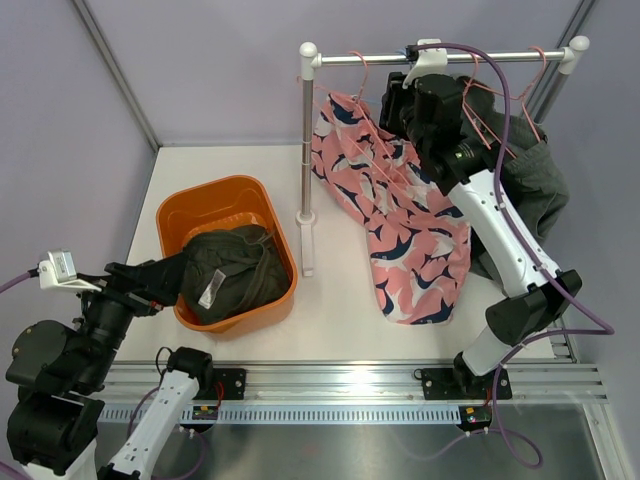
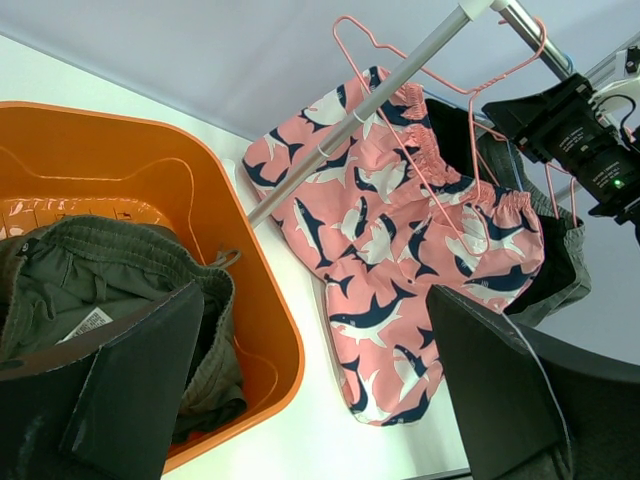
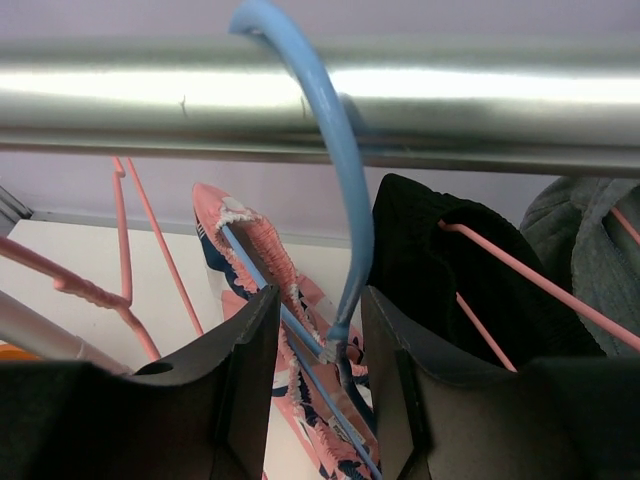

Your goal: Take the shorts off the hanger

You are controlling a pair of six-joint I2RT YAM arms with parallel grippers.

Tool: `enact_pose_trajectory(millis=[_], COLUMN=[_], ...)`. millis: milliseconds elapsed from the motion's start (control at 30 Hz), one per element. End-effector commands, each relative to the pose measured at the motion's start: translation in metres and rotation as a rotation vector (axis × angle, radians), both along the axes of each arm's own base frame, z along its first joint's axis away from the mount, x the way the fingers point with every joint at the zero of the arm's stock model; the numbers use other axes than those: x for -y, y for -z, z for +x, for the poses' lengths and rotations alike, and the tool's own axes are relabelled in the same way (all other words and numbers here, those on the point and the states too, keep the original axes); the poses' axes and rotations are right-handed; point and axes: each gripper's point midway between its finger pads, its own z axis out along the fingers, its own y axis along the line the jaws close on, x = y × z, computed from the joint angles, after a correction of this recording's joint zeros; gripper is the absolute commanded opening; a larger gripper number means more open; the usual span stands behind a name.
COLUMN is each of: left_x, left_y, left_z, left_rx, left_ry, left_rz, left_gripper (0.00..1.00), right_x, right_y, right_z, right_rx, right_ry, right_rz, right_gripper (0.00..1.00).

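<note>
Pink printed shorts (image 1: 400, 215) hang from a blue hanger (image 3: 355, 190) mid-rail (image 1: 350, 59); right gripper (image 3: 320, 310) fingers sit narrowly astride its neck, grip unclear; left gripper (image 2: 320, 400) gapes wide above olive shorts (image 1: 235, 270) in the orange tub (image 1: 215, 188)

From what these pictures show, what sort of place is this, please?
Probably a robot test cell staged as a laundry corner, not a home. Plain lilac walls enclose a white table, robot arms stand on a metal track, and a small clothes rail holds shorts near an orange tub.
</note>
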Motion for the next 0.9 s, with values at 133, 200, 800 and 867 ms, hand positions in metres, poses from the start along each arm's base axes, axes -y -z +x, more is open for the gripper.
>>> enact_pose_trajectory(millis=[133, 200, 800, 867], left_x=[0.002, 0.002, 0.002, 0.001], left_y=[-0.002, 0.001, 0.015, 0.016], left_z=[0.006, 0.009, 0.017, 0.018], left_rx=[0.015, 0.009, -0.025, -0.027], left_ry=[0.004, 0.006, -0.004, -0.008], left_rz=[0.024, 0.027, 0.051, 0.055], left_gripper=[0.99, 0.99, 0.99, 0.99], right_x=[0.006, 0.006, -0.008, -0.010], right_y=[-0.023, -0.022, -0.007, -0.005], right_z=[-0.016, -0.017, -0.001, 0.001], right_rx=[0.050, 0.049, 0.014, 0.011], right_ry=[-0.018, -0.020, -0.066, -0.070], right_rz=[0.030, 0.027, -0.028, -0.027], right_gripper=[0.46, 0.46, 0.36, 0.34])
